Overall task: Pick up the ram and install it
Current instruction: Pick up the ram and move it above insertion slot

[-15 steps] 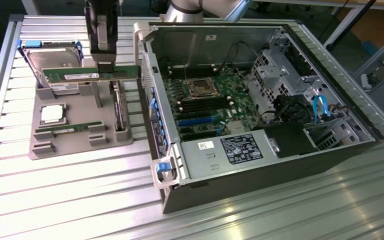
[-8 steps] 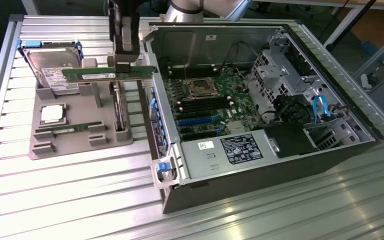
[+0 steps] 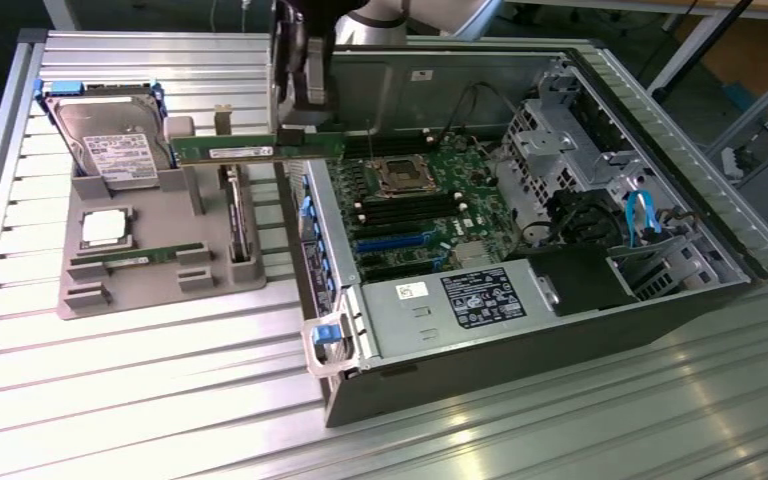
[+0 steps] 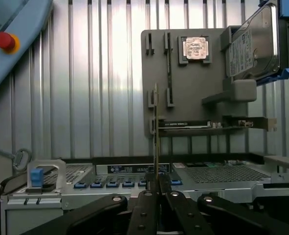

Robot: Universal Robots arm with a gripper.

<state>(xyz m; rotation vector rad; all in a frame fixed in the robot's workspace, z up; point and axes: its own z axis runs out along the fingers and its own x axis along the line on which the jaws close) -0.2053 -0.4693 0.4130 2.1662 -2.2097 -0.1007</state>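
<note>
Your gripper (image 3: 291,135) is clenched on the ram (image 3: 231,151) — held level in the air, grey tray (image 3: 157,220) at its seven o'clock, open computer case (image 3: 491,380) at four — exterior view.

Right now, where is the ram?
In the exterior view the ram hangs gripped in the hand, raised over the gap between the grey parts holder and the open computer case.

Gripper (image 4: 157,183) was built in matte black: angular link bars (image 4: 100,210) joined by round silver pins (image 4: 116,199). Arm (image 3: 373,14) was finished in pale grey, with rounded joint housing. Wrist block (image 3: 299,70) was dark.
</note>
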